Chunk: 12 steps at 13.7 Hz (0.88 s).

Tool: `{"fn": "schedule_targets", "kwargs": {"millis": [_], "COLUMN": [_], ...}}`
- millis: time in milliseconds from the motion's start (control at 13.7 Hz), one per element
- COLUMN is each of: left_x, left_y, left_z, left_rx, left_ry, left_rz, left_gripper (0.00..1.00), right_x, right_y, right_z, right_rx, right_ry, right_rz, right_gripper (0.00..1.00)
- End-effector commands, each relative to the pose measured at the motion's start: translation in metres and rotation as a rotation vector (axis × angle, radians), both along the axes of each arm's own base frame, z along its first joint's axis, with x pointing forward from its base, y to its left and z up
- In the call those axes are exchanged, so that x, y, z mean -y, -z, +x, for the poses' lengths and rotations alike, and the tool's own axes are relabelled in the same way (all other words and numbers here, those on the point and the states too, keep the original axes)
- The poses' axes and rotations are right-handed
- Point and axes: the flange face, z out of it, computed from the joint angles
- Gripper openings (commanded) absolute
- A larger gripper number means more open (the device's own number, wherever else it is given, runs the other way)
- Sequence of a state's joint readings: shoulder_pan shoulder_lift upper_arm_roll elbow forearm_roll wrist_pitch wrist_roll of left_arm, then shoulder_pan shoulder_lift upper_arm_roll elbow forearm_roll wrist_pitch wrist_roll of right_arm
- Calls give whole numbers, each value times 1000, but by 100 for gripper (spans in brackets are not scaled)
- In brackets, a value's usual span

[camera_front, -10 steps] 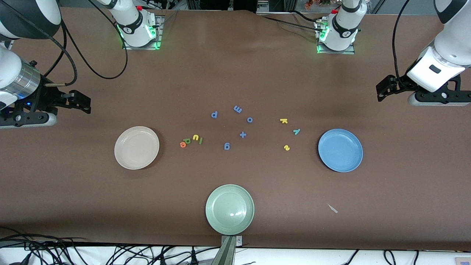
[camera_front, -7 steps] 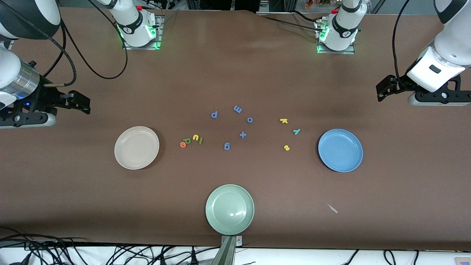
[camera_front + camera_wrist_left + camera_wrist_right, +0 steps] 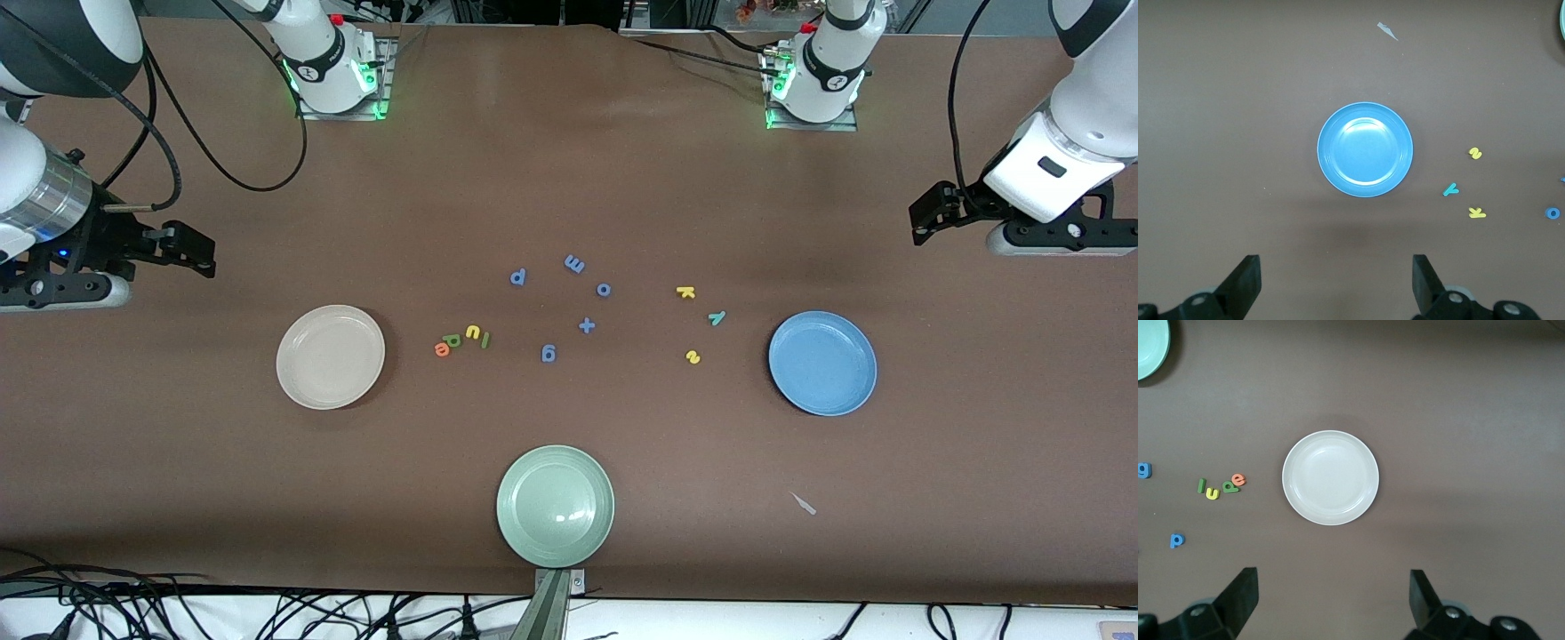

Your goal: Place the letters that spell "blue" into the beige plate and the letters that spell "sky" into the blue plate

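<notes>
The beige plate [image 3: 330, 356] lies toward the right arm's end of the table. Beside it, toward the middle, sit the orange e [image 3: 442, 349], dark green b [image 3: 453, 340], yellow u [image 3: 473, 333] and light green l [image 3: 485, 340]. The blue plate [image 3: 822, 363] lies toward the left arm's end, with the yellow k [image 3: 685, 292], teal y [image 3: 717, 317] and yellow s [image 3: 693, 357] beside it. My right gripper [image 3: 197, 247] hangs open and empty over bare table near the beige plate [image 3: 1331, 477]. My left gripper [image 3: 925, 218] hangs open and empty near the blue plate [image 3: 1365, 149].
Several all-blue letters [image 3: 586, 325] are scattered mid-table between the two letter groups. A pale green plate [image 3: 555, 506] sits near the table's front edge. A small pale scrap [image 3: 804, 504] lies nearer the camera than the blue plate. Cables run along both ends.
My right gripper has drifted slightly toward its own end of the table. The left arm, letters and plates have not moved.
</notes>
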<state>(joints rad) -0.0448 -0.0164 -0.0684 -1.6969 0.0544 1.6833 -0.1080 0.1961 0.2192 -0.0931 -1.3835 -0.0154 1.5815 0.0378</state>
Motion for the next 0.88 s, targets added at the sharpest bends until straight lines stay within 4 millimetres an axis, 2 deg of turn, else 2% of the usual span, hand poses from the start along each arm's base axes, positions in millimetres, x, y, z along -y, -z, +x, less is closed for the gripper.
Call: {"fn": "schedule_targets", "kwargs": {"millis": [0, 805], "left_x": [-2, -2], "left_y": [-8, -8], "left_z": [-4, -4], "left_rx": [-3, -3], "left_ry": [10, 10], "left_rz": [-18, -18], "left_gripper": [100, 100], "right_x": [7, 0], "right_y": [0, -3], "right_z": [0, -1], "right_rx": [3, 8], "right_ry": [23, 14], "right_rz": [12, 28], "right_gripper": [100, 100]}}
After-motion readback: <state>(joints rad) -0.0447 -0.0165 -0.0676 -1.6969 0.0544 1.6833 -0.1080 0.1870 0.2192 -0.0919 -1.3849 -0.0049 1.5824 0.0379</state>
